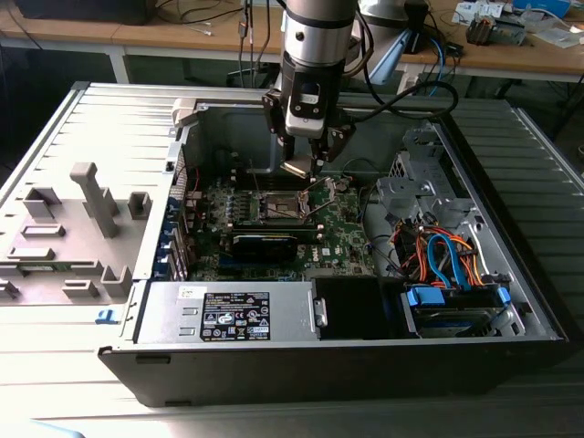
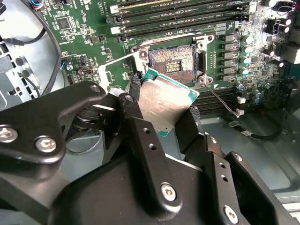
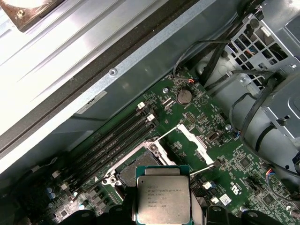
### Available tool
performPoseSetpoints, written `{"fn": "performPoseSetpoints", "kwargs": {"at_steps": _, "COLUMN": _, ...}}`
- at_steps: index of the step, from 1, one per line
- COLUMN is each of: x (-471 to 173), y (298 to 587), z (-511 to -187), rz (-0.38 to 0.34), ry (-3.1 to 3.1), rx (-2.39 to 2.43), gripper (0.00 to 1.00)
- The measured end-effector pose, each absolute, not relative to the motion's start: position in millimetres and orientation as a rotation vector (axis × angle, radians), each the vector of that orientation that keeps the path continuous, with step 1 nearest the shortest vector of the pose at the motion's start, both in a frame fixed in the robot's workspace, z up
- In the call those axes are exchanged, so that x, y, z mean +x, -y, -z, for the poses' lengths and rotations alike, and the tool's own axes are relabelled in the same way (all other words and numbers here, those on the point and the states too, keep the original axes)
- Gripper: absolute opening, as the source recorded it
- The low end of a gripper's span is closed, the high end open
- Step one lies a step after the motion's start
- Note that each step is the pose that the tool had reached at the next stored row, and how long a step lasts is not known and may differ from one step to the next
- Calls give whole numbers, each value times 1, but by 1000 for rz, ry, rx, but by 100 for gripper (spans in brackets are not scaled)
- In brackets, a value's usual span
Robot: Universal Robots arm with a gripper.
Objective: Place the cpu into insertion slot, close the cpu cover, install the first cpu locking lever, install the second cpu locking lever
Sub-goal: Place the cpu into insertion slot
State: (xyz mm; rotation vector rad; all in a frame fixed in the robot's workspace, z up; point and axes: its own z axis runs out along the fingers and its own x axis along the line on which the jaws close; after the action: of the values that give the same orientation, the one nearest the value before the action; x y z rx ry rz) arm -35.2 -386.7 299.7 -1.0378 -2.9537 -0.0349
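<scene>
My gripper [image 1: 299, 162] is shut on the cpu [image 2: 161, 103], a flat square chip with a silver-grey top. One black finger [image 2: 140, 136] presses each of two opposite edges. The cpu [image 3: 163, 199] hangs tilted a short way above the insertion slot [image 2: 174, 62], a dark square socket on the green board [image 1: 342, 228]. In the exterior view the cpu [image 1: 297, 167] sits above and slightly behind the insertion slot [image 1: 278, 208]. The cpu cover [image 3: 192, 138] stands swung open beside the slot. Two thin metal levers [image 2: 220, 99] are raised off the socket frame.
Long black memory slots [image 2: 178, 14] run along one side of the socket. A black card [image 1: 265, 245] lies in front of it. The power supply [image 1: 228, 315] fills the case front, and a drive bay with coloured cables [image 1: 443, 260] sits at the exterior view's right.
</scene>
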Motion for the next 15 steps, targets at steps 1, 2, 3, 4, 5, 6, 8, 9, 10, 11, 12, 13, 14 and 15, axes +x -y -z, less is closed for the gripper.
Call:
{"fn": "performPoseSetpoints", "kwargs": {"at_steps": 1, "x": -35, "y": 387, "z": -300, "rz": 35, "ry": 2953, "rx": -1039, "gripper": 55}}
{"fn": "performPoseSetpoints", "kwargs": {"at_steps": 2, "x": -35, "y": 387, "z": -300, "rz": 35, "ry": 2953, "rx": -1040, "gripper": 55}}
{"fn": "performPoseSetpoints", "kwargs": {"at_steps": 3, "x": -35, "y": 387, "z": -300, "rz": 35, "ry": 2952, "rx": -1042, "gripper": 55}}
{"fn": "performPoseSetpoints", "kwargs": {"at_steps": 4, "x": -35, "y": 387, "z": -300, "rz": 35, "ry": 2952, "rx": -1043, "gripper": 55}}
{"fn": "performPoseSetpoints", "kwargs": {"at_steps": 5, "x": -35, "y": 387, "z": -300, "rz": 35, "ry": 2951, "rx": -1044, "gripper": 55}}
{"fn": "performPoseSetpoints", "kwargs": {"at_steps": 6, "x": -35, "y": 387, "z": -300, "rz": 35, "ry": 2951, "rx": -1046, "gripper": 55}}
{"fn": "performPoseSetpoints", "kwargs": {"at_steps": 8, "x": -35, "y": 387, "z": -300, "rz": 35, "ry": 2950, "rx": -1049, "gripper": 55}}
{"fn": "performPoseSetpoints", "kwargs": {"at_steps": 9, "x": -35, "y": 387, "z": -300, "rz": 35, "ry": 2949, "rx": -1050, "gripper": 55}}
{"fn": "performPoseSetpoints", "kwargs": {"at_steps": 10, "x": -35, "y": 387, "z": -300, "rz": 35, "ry": 2949, "rx": -1051, "gripper": 55}}
{"fn": "performPoseSetpoints", "kwargs": {"at_steps": 11, "x": -35, "y": 387, "z": -300, "rz": 35, "ry": 2948, "rx": -1054, "gripper": 55}}
{"fn": "performPoseSetpoints", "kwargs": {"at_steps": 12, "x": -35, "y": 387, "z": -300, "rz": 35, "ry": 2948, "rx": -1055, "gripper": 55}}
{"fn": "performPoseSetpoints", "kwargs": {"at_steps": 13, "x": -35, "y": 387, "z": -300, "rz": 35, "ry": 2947, "rx": -1056, "gripper": 55}}
{"fn": "performPoseSetpoints", "kwargs": {"at_steps": 14, "x": -35, "y": 387, "z": -300, "rz": 35, "ry": 2947, "rx": -1058, "gripper": 55}}
{"fn": "performPoseSetpoints", "kwargs": {"at_steps": 15, "x": -35, "y": 387, "z": -300, "rz": 35, "ry": 2946, "rx": -1059, "gripper": 55}}
